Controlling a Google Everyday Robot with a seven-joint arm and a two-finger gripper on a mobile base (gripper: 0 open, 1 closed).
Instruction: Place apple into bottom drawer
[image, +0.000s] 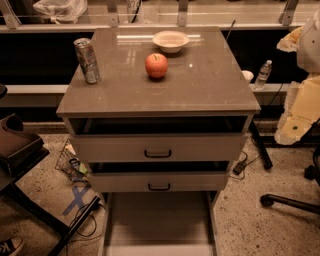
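Camera view, cabinet from the front and above. Apple (156, 65), red-orange, upright on the grey surface (210, 87) of the cabinet, near its middle; just behind it, apart, a white bowl (170, 41); toward the left edge a silver drink can (87, 61), upright, its label too blurred to read. Bottom drawer (157, 220) pulled far out, its flat grey floor bare between pale side walls; top drawer (157, 148) and middle drawer (159, 182) each drawn out a little, with pale fronts and black handles. My gripper (292, 131), pale yellowish, hangs at the right edge of the view, beside the cabinet and well apart from the apple; whether it is open or closed I cannot tell. On the speckled floor: a cross of blue tape (76, 200) at left, a wire basket (70, 162) above it; a clear water bottle (263, 75) stands on the ledge at right, its label unreadable.
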